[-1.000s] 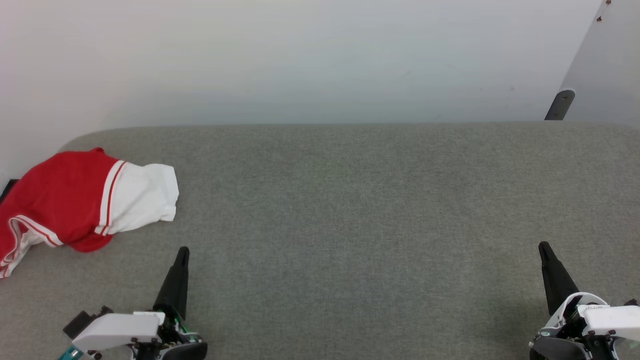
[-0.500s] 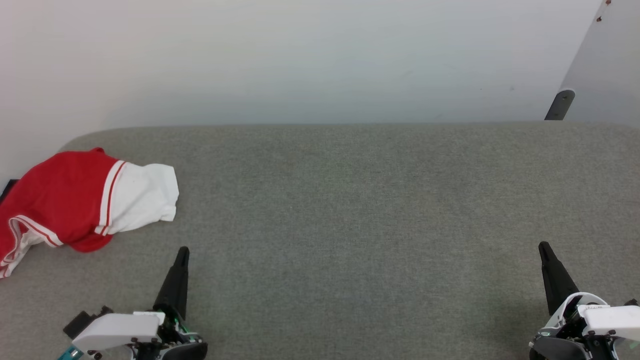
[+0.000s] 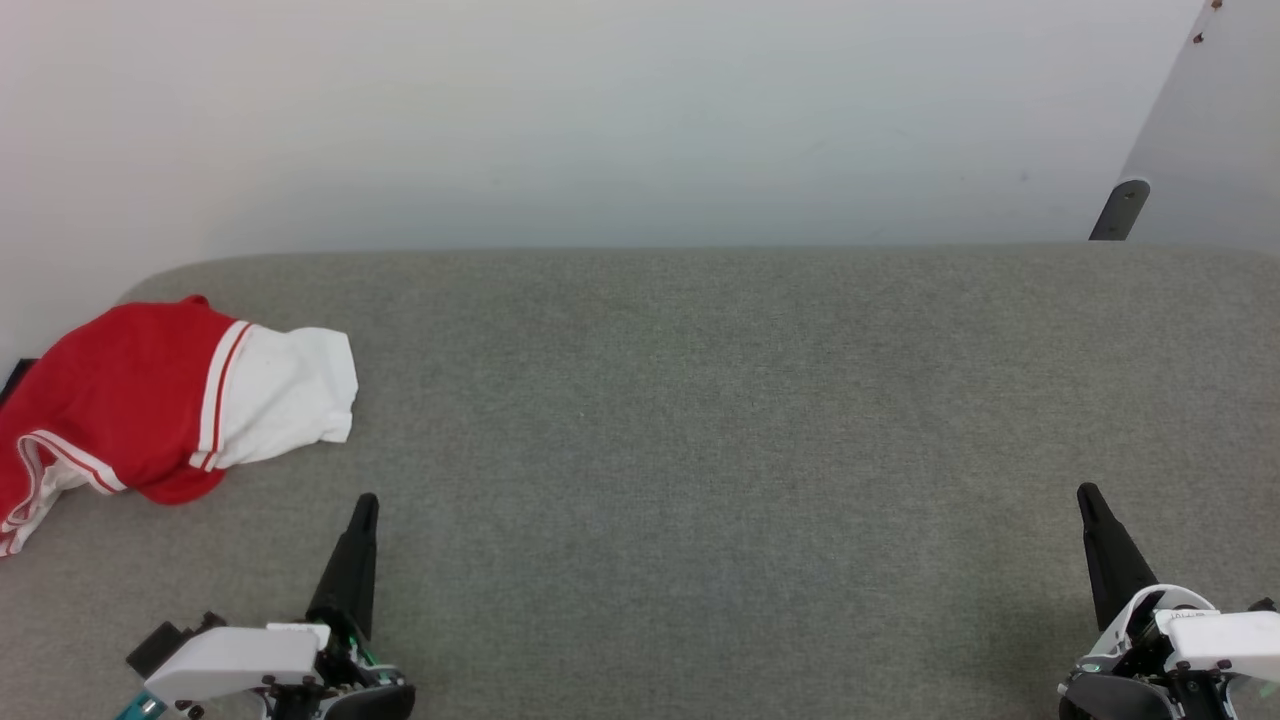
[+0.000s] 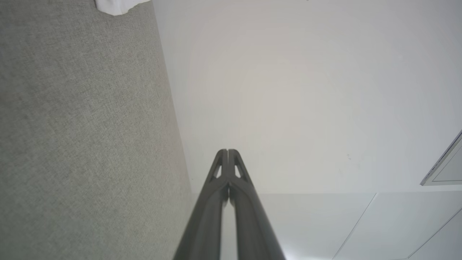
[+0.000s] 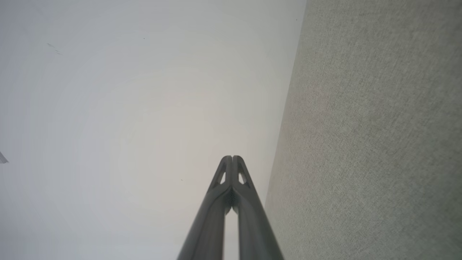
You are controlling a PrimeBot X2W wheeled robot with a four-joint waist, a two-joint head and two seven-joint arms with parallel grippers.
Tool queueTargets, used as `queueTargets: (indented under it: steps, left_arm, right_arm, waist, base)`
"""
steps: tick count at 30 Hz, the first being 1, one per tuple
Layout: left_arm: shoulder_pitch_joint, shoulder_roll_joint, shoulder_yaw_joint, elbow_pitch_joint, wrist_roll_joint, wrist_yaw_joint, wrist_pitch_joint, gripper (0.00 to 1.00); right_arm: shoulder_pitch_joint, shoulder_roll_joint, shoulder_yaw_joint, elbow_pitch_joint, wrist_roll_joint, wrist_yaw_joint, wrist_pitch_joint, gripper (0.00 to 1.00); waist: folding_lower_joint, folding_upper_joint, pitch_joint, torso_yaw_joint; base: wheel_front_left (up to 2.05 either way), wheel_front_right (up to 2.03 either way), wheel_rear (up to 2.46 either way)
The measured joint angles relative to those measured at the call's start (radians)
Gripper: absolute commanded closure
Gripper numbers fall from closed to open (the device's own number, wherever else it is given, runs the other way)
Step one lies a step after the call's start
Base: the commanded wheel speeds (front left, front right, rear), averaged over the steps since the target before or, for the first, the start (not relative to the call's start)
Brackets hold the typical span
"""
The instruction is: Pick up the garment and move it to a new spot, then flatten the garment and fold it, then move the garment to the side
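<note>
The garment, red with a white sleeve and red-white striped trim, lies bunched at the far left of the grey fabric surface; its left part runs off the picture. A white corner of the garment peeks in at the top of the left wrist view. My left gripper rests at the lower left, shut and empty, a short way below and right of the garment. At the lower right my right gripper is likewise shut and empty, far from the garment. Both wrist views show the fingertips pressed together: left gripper, right gripper.
A pale wall rises behind the surface's far edge. A dark bracket stands at the back right beside a slanted white panel. A small dark object shows at the left edge behind the garment.
</note>
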Motion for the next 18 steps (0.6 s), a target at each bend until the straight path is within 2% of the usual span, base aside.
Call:
queueTargets:
  steps: [14, 15, 16, 17, 18]
  left_arm:
    - [0.000, 0.000, 0.000, 0.000, 0.000, 0.000, 0.000, 1.00]
    - [0.000, 0.000, 0.000, 0.000, 0.000, 0.000, 0.000, 0.00]
    - [0.002, -0.001, -0.001, 0.003, 0.000, 0.000, 0.000, 0.00]
    - [0.009, -0.003, -0.002, 0.011, 0.000, 0.001, 0.000, 1.00]
    - [0.018, -0.006, -0.002, 0.021, 0.000, 0.001, 0.000, 0.00]
  right_arm:
    - [0.000, 0.000, 0.000, 0.000, 0.000, 0.000, 0.000, 1.00]
    - [0.000, 0.000, 0.000, 0.000, 0.000, 0.000, 0.000, 0.00]
    - [0.001, 0.000, 0.000, 0.004, 0.000, 0.000, 0.000, 0.00]
    - [0.005, 0.001, 0.000, 0.013, 0.000, 0.000, 0.000, 1.00]
    - [0.014, 0.002, 0.000, 0.022, 0.000, 0.000, 0.000, 0.00]
  waist:
    - [0.0000, 0.0000, 0.000, 0.000]
    - [0.0000, 0.0000, 0.000, 0.000]
    - [0.0000, 0.0000, 0.000, 0.000]
    - [0.0000, 0.0000, 0.000, 0.000]
    - [0.0000, 0.0000, 0.000, 0.000]
  base:
    - [0.00, 0.00, 0.00]
    - [0.00, 0.00, 0.00]
    - [0.00, 0.00, 0.00]
    - [0.00, 0.00, 0.00]
    - [0.00, 0.00, 0.00]
